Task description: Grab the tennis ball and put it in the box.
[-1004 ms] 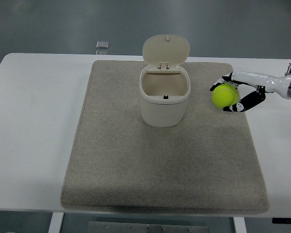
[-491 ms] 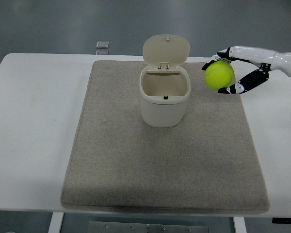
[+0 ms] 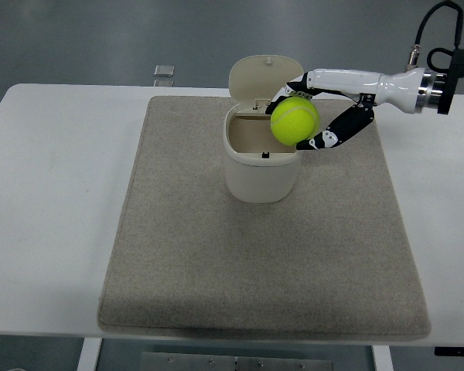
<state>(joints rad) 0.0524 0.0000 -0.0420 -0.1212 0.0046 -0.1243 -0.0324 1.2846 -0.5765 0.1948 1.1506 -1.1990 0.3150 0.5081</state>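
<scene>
The yellow-green tennis ball (image 3: 295, 119) is held in the air by my right hand (image 3: 305, 116), whose fingers curl around it. The ball hangs over the right rim of the cream box (image 3: 261, 174), a small bin whose hinged lid (image 3: 257, 76) stands open at the back. The box stands on the far middle of a grey mat (image 3: 263, 263). Its inside looks empty apart from a small dark mark at the front wall. My right arm (image 3: 387, 83) reaches in from the right edge. My left arm does not show.
The grey mat lies on a white table (image 3: 54, 201). A small grey square object (image 3: 163, 71) sits at the table's far edge, left of the box. A black cable (image 3: 429, 23) loops above the right arm.
My right hand has carried the ball up and to the left, from above the mat's right side to the box's right rim.
</scene>
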